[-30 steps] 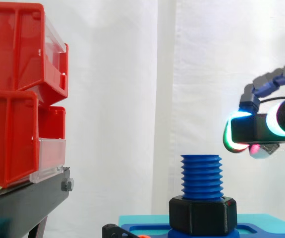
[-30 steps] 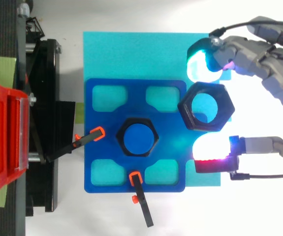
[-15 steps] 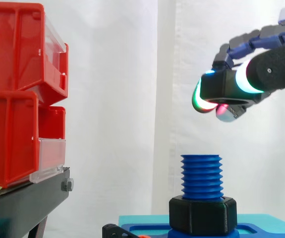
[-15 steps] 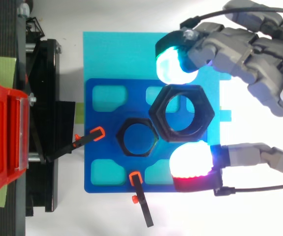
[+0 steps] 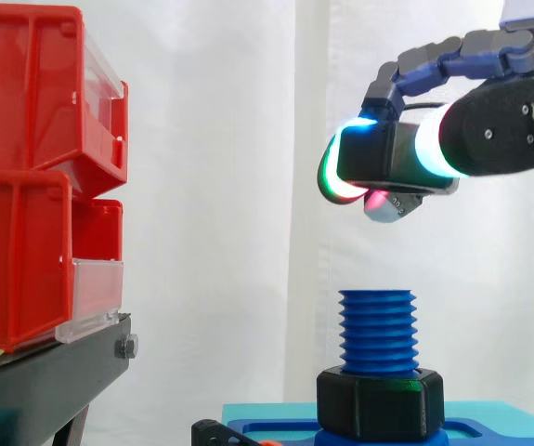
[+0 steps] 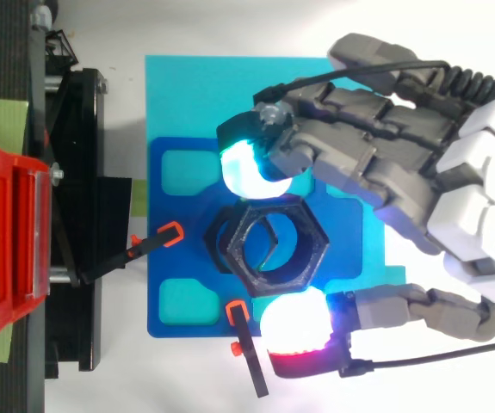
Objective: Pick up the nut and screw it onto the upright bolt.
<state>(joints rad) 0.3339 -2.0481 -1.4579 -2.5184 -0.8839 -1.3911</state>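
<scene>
A black hex nut (image 6: 273, 247) is pinched between a cyan-white fingertip (image 6: 249, 168) and the red-white thumb pad (image 6: 294, 333) of my hand (image 6: 454, 198). Seen from above, it hangs over the upright blue bolt (image 5: 376, 327), slightly to the right of centre. In the side view the hand (image 5: 489, 130) reaches in from the right, its glowing tips well above the bolt's threaded top, with a clear gap between. A second black nut (image 5: 380, 404) sits at the bolt's base, and its left edge (image 6: 216, 245) shows from above.
The bolt stands on a dark blue plate (image 6: 178, 258) lying on a cyan mat (image 6: 213, 95). Two orange-tipped black clamps (image 6: 170, 232) (image 6: 238, 311) hold the plate. Stacked red bins (image 5: 25, 186) on a black stand (image 6: 75, 172) are to the left.
The hand carried the nut leftwards from beside the plate to above the bolt. It also rose from about bolt-top height to well above it.
</scene>
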